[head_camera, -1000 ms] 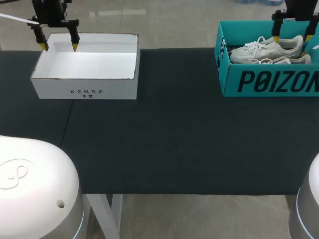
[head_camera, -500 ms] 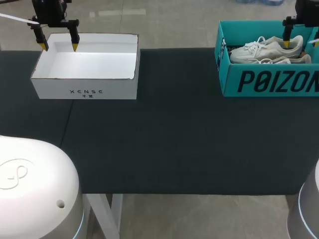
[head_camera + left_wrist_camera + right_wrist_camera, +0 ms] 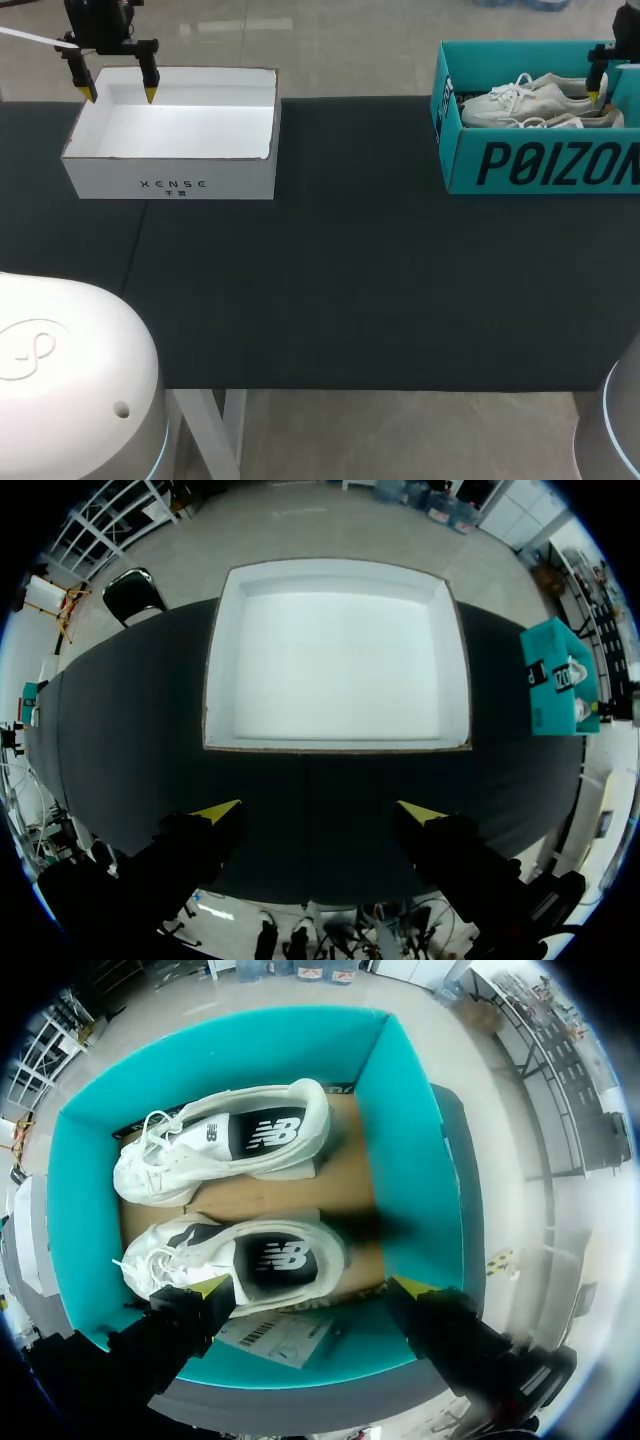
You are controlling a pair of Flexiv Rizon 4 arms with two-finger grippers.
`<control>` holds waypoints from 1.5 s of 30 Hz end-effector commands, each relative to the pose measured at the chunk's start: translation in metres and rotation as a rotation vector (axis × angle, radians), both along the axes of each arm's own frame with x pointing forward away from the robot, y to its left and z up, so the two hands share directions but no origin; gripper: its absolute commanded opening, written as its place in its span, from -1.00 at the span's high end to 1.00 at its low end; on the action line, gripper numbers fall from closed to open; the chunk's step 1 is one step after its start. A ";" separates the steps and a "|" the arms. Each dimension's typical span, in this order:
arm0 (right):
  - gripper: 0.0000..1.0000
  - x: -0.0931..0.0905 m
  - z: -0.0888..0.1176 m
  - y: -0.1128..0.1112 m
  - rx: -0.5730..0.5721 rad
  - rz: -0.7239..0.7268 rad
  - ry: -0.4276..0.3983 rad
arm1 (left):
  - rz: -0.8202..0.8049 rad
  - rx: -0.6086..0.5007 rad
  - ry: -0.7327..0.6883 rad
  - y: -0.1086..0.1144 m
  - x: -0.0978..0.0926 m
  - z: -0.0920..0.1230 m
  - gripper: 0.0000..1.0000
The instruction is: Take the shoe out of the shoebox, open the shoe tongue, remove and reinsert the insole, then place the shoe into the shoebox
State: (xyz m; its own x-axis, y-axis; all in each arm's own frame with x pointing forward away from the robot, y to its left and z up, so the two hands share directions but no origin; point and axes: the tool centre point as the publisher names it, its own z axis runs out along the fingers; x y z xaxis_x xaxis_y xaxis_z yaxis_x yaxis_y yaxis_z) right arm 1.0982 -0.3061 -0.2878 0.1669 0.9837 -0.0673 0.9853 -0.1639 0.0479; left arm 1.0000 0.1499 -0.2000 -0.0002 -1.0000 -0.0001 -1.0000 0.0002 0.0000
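Shoe pair [image 3: 535, 100] sits in the teal shoebox [image 3: 410, 1160] at the far right corner of the counter [image 3: 350, 280], so the step in hand looks like the 1st one: lift a shoe out.

Right tool [image 3: 308, 1285] hangs over the box w/ fingers spread wide and nothing held. Head view shows only one of its tips, at the edge. Directly under it lies the near shoe [image 3: 240, 1260], upright w/ the insole logo showing inside and the heel end close to one box wall. One fingertip is over its midfoot, the other over the wall past the heel.

That looks off-ctr. Better to shift toward the toe until both fingers straddle the heel/collar area w/ neither above cardboard. Then come straight down and pinch across the narrow way, not lengthwise.

Loose laces [image 3: 130, 1260] trail at the toe end, a snag risk, so stay clear of them. Far shoe [image 3: 225, 1145] lies just beside it, same way round, w/ a strip of box floor btwn them. A vertical lift should avoid dragging it. The box is prob. light and may ride up w/ the shoe, so lift slowly.

Well apart, at the counter's far left, stands an open white box [image 3: 170, 185]. Left tool [image 3: 119, 95] hovers by its front rim, fingers wide apart and empty, too far off to brace the shoebox.
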 end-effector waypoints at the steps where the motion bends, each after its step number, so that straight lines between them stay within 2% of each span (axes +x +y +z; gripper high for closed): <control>1: -1.00 0.000 -0.020 -0.005 -0.010 -0.013 0.000 | 0.000 0.000 0.000 0.000 0.000 0.000 -1.00; 12: -1.00 0.002 -0.058 -0.012 0.002 -0.022 0.038 | 0.000 0.000 0.000 0.000 0.000 0.000 -1.00; 19: -1.00 0.003 -0.069 -0.014 -0.005 -0.039 0.055 | 0.000 0.000 0.000 0.000 0.000 0.000 -1.00; 23: -0.65 0.001 -0.071 -0.014 -0.027 -0.033 0.064 | 0.000 0.000 0.000 0.000 0.000 0.000 -1.00; 24: -0.48 0.001 -0.071 -0.014 -0.039 -0.031 0.072 | 0.000 0.000 0.000 0.000 0.000 0.000 -1.00; 26: -0.40 0.000 -0.072 -0.013 -0.044 -0.030 0.072 | 0.000 0.000 0.000 0.000 0.000 0.000 -1.00; 29: -0.15 -0.001 -0.074 -0.014 -0.060 -0.027 0.079 | 0.000 0.000 0.000 0.000 0.000 0.000 -1.00; 30: 0.02 -0.001 -0.074 -0.015 -0.071 -0.029 0.084 | 0.000 0.000 0.000 0.000 0.000 0.000 -1.00; 34: 0.00 -0.001 -0.079 -0.017 -0.072 -0.039 0.088 | 0.000 0.000 0.000 0.000 0.000 0.000 -1.00; 35: 0.09 -0.001 -0.080 -0.018 -0.073 -0.044 0.092 | 0.000 0.000 0.000 0.000 0.000 0.000 -1.00; 38: 0.55 -0.002 -0.080 -0.019 -0.077 -0.051 0.096 | 0.000 0.000 0.000 0.000 0.000 0.000 -1.00; 39: 0.97 -0.002 -0.079 -0.019 -0.087 -0.052 0.100 | 0.000 0.000 0.000 0.000 0.000 0.000 -1.00; 45: 1.00 -0.008 -0.068 -0.021 -0.110 -0.067 0.092 | 0.000 0.000 0.000 0.000 0.000 0.000 -1.00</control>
State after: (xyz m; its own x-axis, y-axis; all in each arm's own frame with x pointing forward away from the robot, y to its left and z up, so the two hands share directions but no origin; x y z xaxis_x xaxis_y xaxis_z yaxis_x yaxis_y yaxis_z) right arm 1.0918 -0.3301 -0.3623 0.2174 0.9573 -0.1905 0.9737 -0.2263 -0.0258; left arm 1.0000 0.1499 -0.2000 -0.0002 -1.0000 -0.0001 -1.0000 0.0002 0.0000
